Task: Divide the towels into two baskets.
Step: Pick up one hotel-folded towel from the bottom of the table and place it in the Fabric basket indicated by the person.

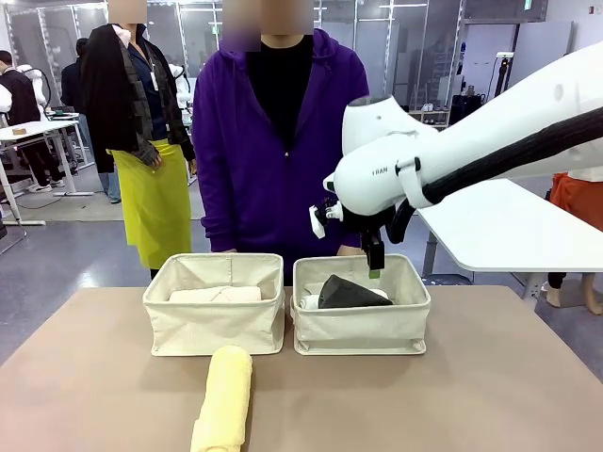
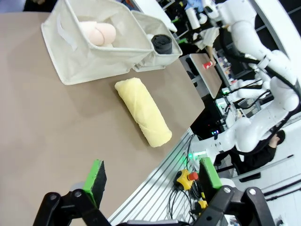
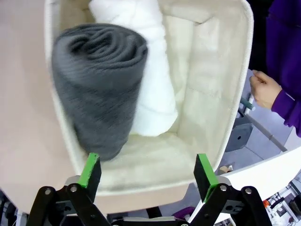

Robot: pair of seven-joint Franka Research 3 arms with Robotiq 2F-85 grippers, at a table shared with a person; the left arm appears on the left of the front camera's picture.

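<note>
Yellow towel [image 1: 223, 400] lies loose on the table [image 1: 490, 377], ahead of the left gripper [image 2: 151, 176] and well apart from its spread, empty jaws, not yet sorted. The right basket [image 1: 361, 330] sits just beneath the right gripper [image 3: 148, 169], whose jaws stand released and empty, and holds the dark grey towel [image 3: 99, 84] and the white towel [image 3: 153, 80]. The left basket [image 1: 215, 325] holds the pink towel [image 2: 99, 33] alone. Three of four seem placed; the yellow one likely belongs beside the pink.

Front looks across the table [image 1: 490, 377] — all views share one basket [image 1: 362, 331].
</note>
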